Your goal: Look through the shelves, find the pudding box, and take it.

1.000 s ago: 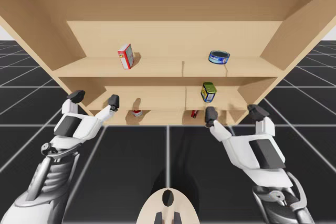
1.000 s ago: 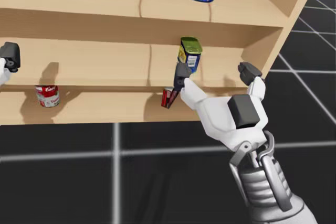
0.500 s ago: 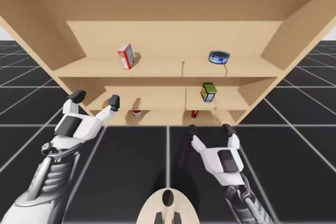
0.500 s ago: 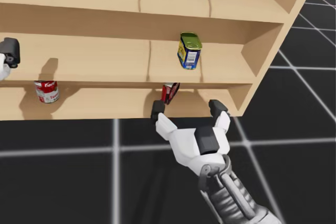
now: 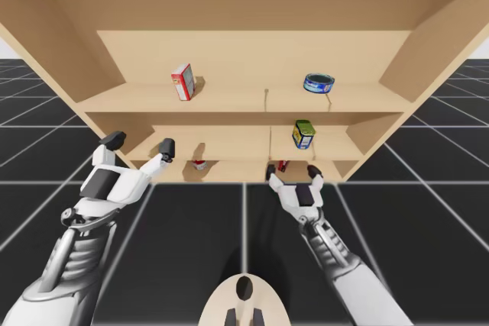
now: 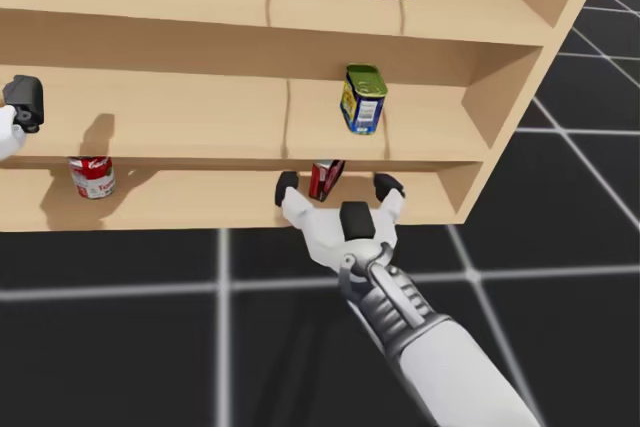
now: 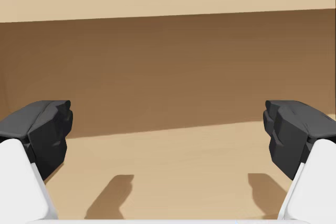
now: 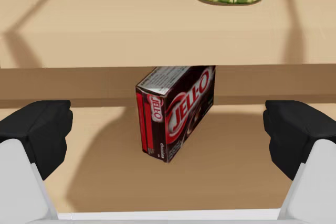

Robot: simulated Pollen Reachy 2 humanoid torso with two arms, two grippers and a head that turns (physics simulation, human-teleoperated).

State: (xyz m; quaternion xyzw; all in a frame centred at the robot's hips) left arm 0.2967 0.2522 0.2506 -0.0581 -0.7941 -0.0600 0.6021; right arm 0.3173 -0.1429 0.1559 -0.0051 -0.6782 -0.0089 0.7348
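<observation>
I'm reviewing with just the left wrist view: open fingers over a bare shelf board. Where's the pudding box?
Observer: The pudding box stands on the lowest shelf, in its right half.
Operator: Any gripper near it?
Observer: The right gripper faces it with fingers open. The box is just ahead, untouched.
Operator: Anything above it?
Observer: A blue can stands on the middle shelf.
</observation>
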